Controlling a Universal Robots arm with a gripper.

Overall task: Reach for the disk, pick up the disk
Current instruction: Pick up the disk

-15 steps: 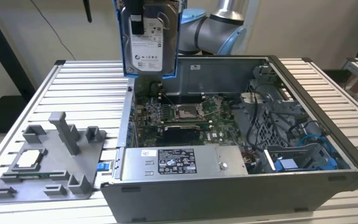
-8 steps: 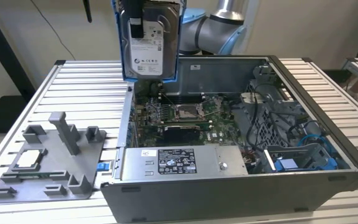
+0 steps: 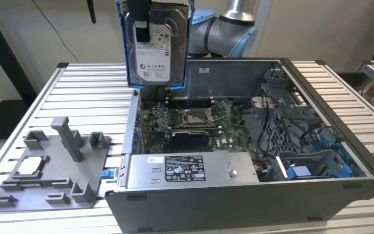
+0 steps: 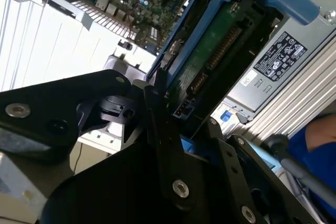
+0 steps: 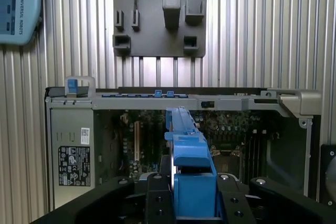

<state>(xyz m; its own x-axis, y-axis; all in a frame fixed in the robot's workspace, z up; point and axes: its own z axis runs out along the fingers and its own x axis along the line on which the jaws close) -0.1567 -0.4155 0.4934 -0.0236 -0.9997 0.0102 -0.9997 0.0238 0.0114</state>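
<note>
The disk [image 3: 158, 48], a silver-grey hard drive with a white label and blue rails, hangs upright in the air above the back left corner of the open computer case [image 3: 343, 131]. My gripper [image 3: 142, 35] is shut on it from above, with one black finger across its labelled face. In the second wrist view the disk's green circuit side [image 4: 212, 51] sits between the black fingers [image 4: 157, 103]. In the first wrist view the disk [image 5: 189, 150] shows edge-on, its blue rail clamped between the two fingers [image 5: 157, 195].
The case lies open on a slatted metal table [image 3: 83, 92], with the motherboard [image 3: 194, 122] and a power supply [image 3: 187, 168] inside. A blue bracket [image 3: 310, 170] sits in the case's right bay. A grey fixture plate [image 3: 57, 165] carrying a small silver chip [image 3: 31, 165] lies left of the case.
</note>
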